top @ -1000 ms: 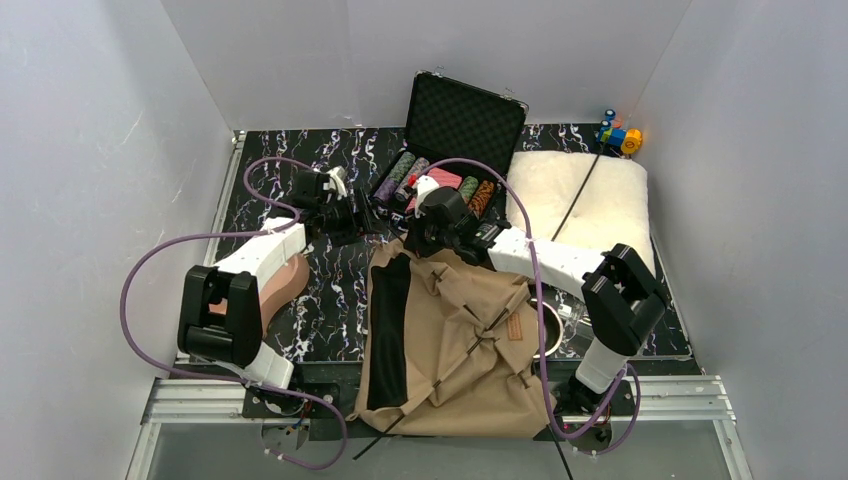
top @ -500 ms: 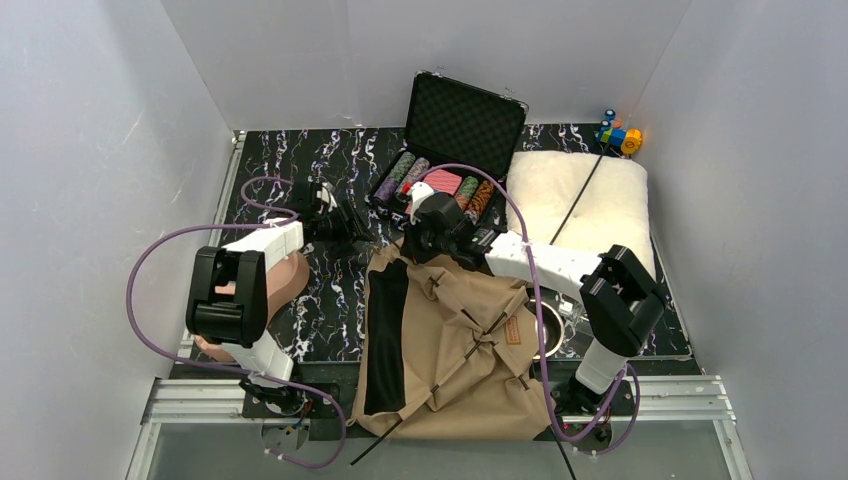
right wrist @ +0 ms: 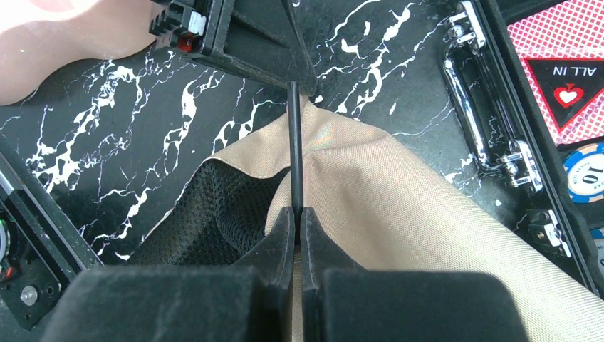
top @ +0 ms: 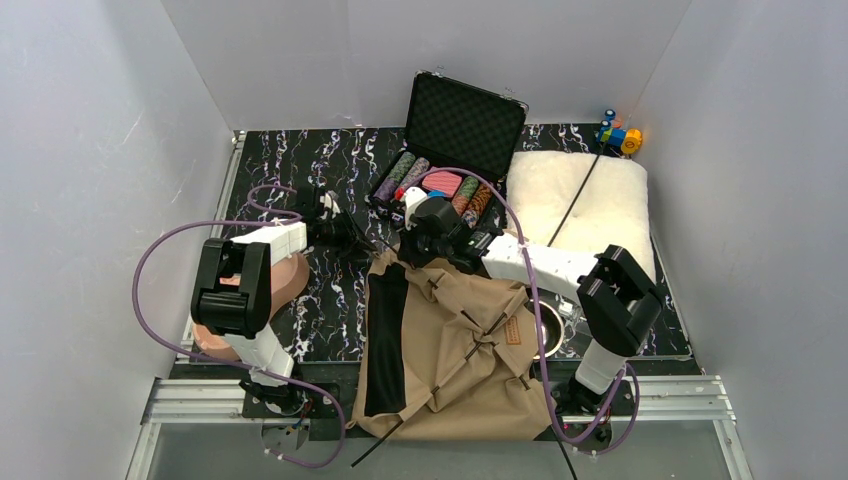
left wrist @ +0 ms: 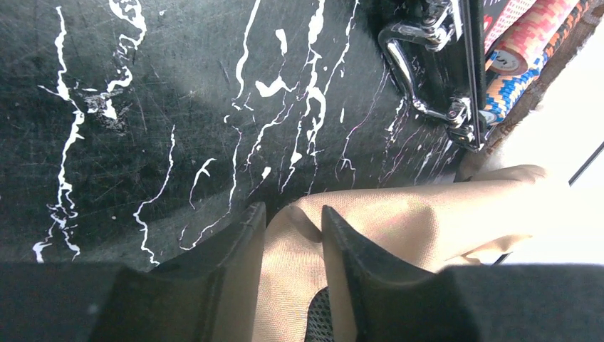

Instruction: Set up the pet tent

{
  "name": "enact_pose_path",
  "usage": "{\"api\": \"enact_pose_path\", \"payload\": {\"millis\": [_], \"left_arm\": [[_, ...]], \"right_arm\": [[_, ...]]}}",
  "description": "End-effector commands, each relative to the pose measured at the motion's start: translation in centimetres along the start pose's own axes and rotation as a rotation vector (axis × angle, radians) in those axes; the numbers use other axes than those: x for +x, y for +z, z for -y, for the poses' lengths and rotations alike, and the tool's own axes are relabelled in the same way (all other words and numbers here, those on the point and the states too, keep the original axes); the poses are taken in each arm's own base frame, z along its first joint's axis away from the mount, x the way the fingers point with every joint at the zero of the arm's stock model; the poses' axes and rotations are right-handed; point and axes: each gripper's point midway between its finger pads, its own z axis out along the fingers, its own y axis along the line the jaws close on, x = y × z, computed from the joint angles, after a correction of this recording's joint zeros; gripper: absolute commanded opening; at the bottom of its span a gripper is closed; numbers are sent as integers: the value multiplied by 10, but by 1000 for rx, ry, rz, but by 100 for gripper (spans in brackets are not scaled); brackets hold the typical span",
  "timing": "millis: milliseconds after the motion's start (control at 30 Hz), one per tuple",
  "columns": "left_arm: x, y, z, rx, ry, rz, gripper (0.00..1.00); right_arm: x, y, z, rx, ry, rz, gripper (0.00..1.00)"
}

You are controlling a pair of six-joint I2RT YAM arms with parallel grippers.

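Pet tent (top: 450,340): lies collapsed and flat on the desk (top: 300,170), at its near middle between the two arms, with the dark entrance panel to the left.
Handling: I judge it light and floppy. The canvas sags and folds wherever it is lifted, so a pinch at a hem or corner is needed (a flat face would only slip away).
Left claw (left wrist: 292,209): its fingers stand partly apart astride the tent's far corner. I cannot tell whether they press the cloth.
Right claw (right wrist: 298,211): pressed together on the pole at that same corner.
Pole (right wrist: 293,142): thin, black, probably springy and smooth. It is best held close to the fabric.
Label patch (top: 515,329): brown, with any writing too small to read.
Card (right wrist: 575,71): reads "ALL IN".
Chip (right wrist: 585,173): beside the card, marked "10".
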Motion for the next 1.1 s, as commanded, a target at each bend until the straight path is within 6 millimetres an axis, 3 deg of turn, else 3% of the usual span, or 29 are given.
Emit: {"api": "enact_pose_path", "payload": {"millis": [0,267,733,1067], "left_arm": [[0,0,13,46,13,-5,29],[0,0,16,64,11,-12,0],[-3,-2,20,67,24,-2,0],[-3,-2,19,65,24,-2,0]], "right_arm": [[18,2,-10,-33,-32,-63,1],[25,5,-11,-27,-78,-96,1],[52,18,-7,7,-114,-231,1],[51,22,-8,6,-110,-241,1]]}}
